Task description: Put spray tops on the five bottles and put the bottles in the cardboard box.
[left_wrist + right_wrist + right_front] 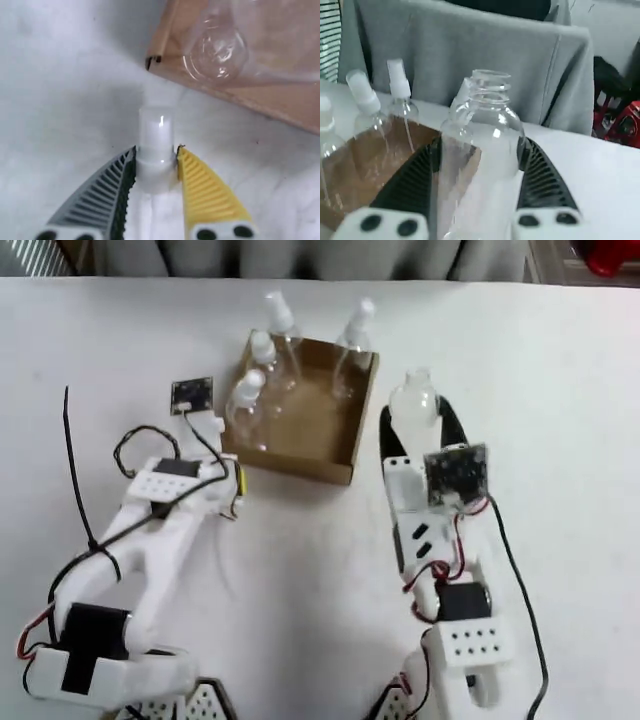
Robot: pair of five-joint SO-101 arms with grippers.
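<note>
1. Surroundings: the cardboard box [300, 468] sits mid-worktop [560, 360], toward the far edge, and holds four topped bottles [262, 348]. One box corner stands just ahead of your left gripper [156, 150].
2. Left gripper: jaws are closed tight on a white spray top [156, 131], beside the box's left side.
3. Right gripper [480, 150]: jaws are part open, clasping the fifth bottle [485, 115] just right of the box.
4. Condition: that bottle is clear and upright, with its threaded neck bare.
</note>
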